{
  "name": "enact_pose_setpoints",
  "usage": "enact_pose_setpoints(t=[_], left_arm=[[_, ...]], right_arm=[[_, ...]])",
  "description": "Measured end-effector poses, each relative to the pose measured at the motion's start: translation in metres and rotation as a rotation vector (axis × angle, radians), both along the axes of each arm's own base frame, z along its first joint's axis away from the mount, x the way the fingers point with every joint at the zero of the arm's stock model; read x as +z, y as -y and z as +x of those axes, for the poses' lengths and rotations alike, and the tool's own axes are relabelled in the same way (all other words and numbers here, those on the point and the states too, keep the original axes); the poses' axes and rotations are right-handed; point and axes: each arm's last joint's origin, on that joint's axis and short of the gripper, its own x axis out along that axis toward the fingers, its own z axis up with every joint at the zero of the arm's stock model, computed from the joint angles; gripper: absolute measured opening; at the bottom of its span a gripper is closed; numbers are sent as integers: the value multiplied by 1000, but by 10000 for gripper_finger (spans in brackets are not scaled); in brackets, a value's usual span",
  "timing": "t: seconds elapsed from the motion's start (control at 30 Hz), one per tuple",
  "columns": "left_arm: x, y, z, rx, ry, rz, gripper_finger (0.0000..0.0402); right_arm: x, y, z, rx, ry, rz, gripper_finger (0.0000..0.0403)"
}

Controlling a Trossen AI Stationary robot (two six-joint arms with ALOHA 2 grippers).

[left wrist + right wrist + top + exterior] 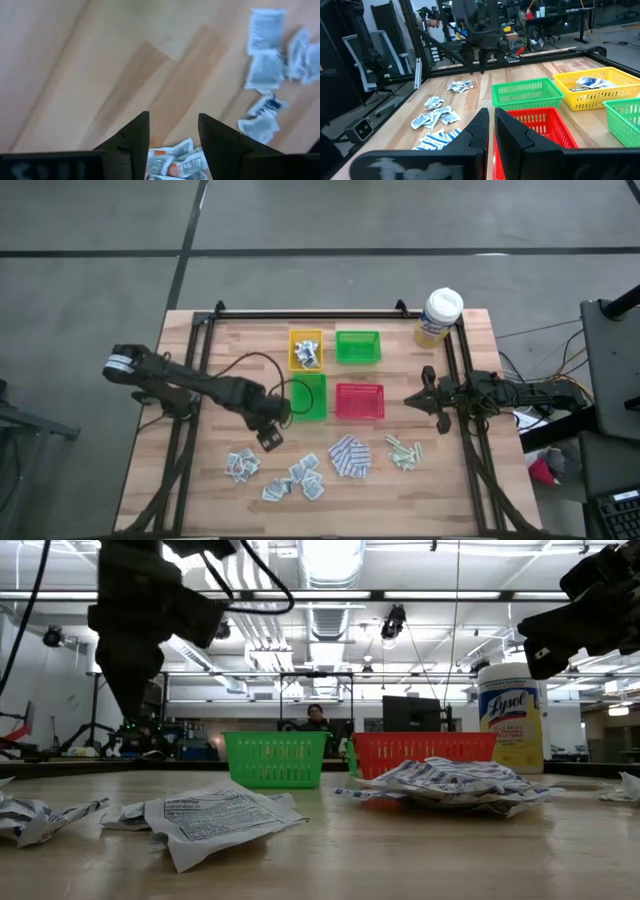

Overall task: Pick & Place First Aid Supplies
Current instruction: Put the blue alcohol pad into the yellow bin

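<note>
My left gripper hangs open over the wood table, fingers pointing down, holding nothing. Just beyond its fingertips lies a small heap of white-grey sachets. More sachets lie flat near the table's front edge, with blue-and-white pads and pale green strips to their right. Some sachets lie in the yellow tray. My right gripper waits at the table's right side, level, fingers shut and holding nothing.
Two green trays and a red tray stand at mid-table beside the yellow one. A yellow canister with a white lid stands at the back right. Bare wood lies to the left of the sachets.
</note>
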Motion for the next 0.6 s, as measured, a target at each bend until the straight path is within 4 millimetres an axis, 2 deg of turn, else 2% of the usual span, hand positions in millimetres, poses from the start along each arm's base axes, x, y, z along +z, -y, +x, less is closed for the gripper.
enact_pose_setpoints(t=[0.2,0.6], left_arm=[[1,23,-4,-163,49,54,161],[3,55,-8,-477,171,96,161]], right_arm=[[0,0,0,0,0,0,28],[0,0,0,0,0,0,28]])
